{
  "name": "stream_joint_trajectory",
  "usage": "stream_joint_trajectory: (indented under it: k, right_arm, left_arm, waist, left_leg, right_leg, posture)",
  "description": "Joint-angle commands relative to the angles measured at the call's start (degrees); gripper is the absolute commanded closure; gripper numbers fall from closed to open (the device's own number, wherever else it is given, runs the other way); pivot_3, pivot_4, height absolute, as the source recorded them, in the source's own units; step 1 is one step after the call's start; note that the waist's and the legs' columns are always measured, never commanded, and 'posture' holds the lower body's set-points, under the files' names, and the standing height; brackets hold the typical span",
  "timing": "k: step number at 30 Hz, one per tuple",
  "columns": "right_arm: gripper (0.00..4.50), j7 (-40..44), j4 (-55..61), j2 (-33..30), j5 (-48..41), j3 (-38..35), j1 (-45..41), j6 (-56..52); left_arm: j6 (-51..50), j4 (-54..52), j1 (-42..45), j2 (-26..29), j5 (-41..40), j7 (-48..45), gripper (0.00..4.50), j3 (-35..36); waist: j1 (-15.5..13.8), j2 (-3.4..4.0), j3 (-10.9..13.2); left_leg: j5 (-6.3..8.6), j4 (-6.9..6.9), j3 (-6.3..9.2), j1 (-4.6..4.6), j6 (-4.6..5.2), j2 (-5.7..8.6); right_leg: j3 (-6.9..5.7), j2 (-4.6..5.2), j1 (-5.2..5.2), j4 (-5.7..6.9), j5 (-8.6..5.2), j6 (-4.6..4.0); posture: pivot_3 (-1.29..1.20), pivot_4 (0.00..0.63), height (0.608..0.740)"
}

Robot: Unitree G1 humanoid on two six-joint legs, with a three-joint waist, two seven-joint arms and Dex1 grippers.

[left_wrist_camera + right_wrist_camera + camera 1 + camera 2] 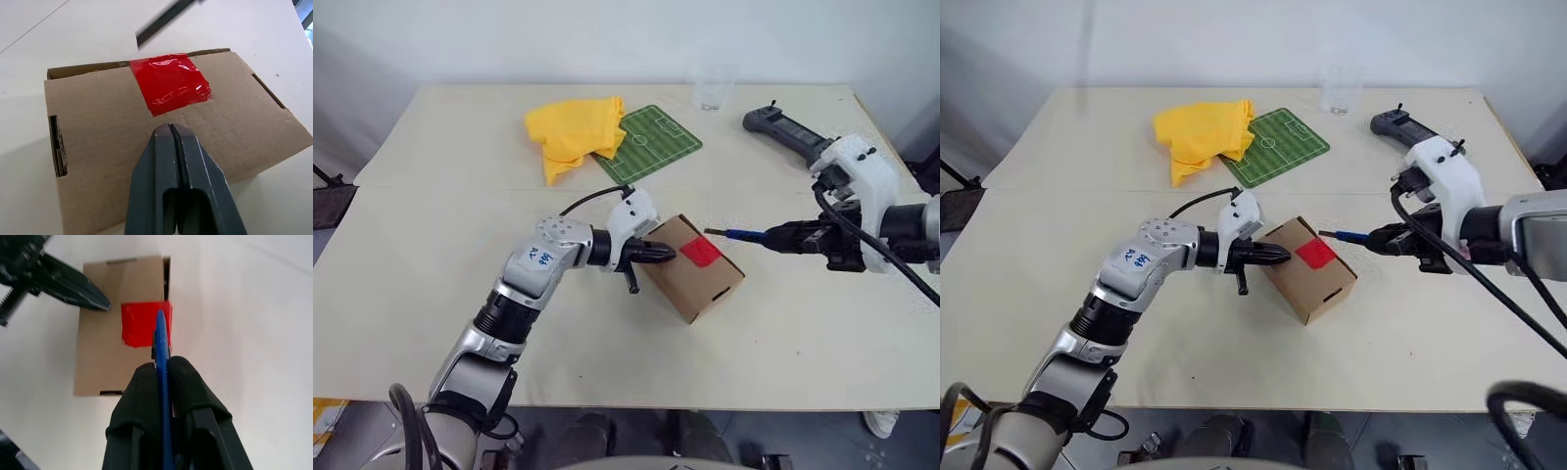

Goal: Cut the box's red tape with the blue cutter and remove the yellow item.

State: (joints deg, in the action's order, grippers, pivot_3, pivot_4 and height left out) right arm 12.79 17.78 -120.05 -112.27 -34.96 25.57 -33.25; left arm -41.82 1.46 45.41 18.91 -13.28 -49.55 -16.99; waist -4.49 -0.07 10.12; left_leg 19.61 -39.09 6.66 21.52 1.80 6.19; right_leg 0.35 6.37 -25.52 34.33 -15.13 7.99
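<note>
The brown cardboard box lies closed at the table's middle, with the red tape across its lid seam. My left gripper is shut and empty, its tips over the lid just short of the tape; I cannot tell whether they touch it. From the right, my right gripper is shut on the blue cutter. The cutter's tip hovers at the tape's edge. The yellow item is hidden.
A big yellow cloth and a green football-pitch mat lie at the back. A clear cup stands behind them. A black handheld device lies at the back right. Bare tabletop surrounds the box.
</note>
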Motion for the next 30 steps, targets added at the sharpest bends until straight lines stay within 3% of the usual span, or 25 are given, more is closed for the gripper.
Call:
stream_joint_trajectory:
  k: [1,6,12,30]
  right_arm:
    - [4.40,1.11,-2.23,-2.10,-0.73,-5.25,3.25,2.23]
    - [4.40,1.13,-4.62,-5.51,-0.73,-12.09,12.39,4.69]
    - [4.40,0.90,-6.53,-5.99,-0.73,-16.63,16.86,4.25]
    - [4.40,0.28,-7.16,-6.39,-0.73,-19.13,23.22,5.25]
  left_arm:
    - [-0.16,-1.82,-1.05,-0.04,0.36,0.14,4.50,-1.32]
    - [0.31,-2.24,-1.57,-0.32,0.78,0.38,4.50,-2.05]
    - [-0.16,-3.53,-2.74,-0.10,0.59,1.08,4.50,-2.22]
    - [-0.79,-3.93,-2.57,0.16,0.43,1.66,4.50,-1.54]
  waist:
    - [0.00,0.01,0.00]
    - [0.05,0.02,-0.01]
    - [0.07,0.03,-0.02]
    - [0.25,0.04,-0.03]
  left_leg:
    - [0.00,0.00,0.00,0.00,0.00,0.00]
    - [0.00,-0.02,-0.04,-0.02,0.01,0.01]
    - [-0.01,-0.03,-0.08,-0.05,0.01,0.01]
    - [-0.01,-0.04,-0.16,-0.09,0.02,0.01]
  right_leg:
    - [0.00,0.00,0.00,0.00,0.00,0.00]
    - [0.02,0.00,0.00,0.06,0.00,0.00]
    - [0.06,-0.03,0.00,0.13,0.00,0.00]
    - [0.12,-0.08,0.01,0.34,0.00,0.01]
  posture:
    - [0.00,0.150,0.740]
    - [0.00,0.150,0.740]
    - [0.00,0.150,0.740]
    - [0.00,0.150,0.740]
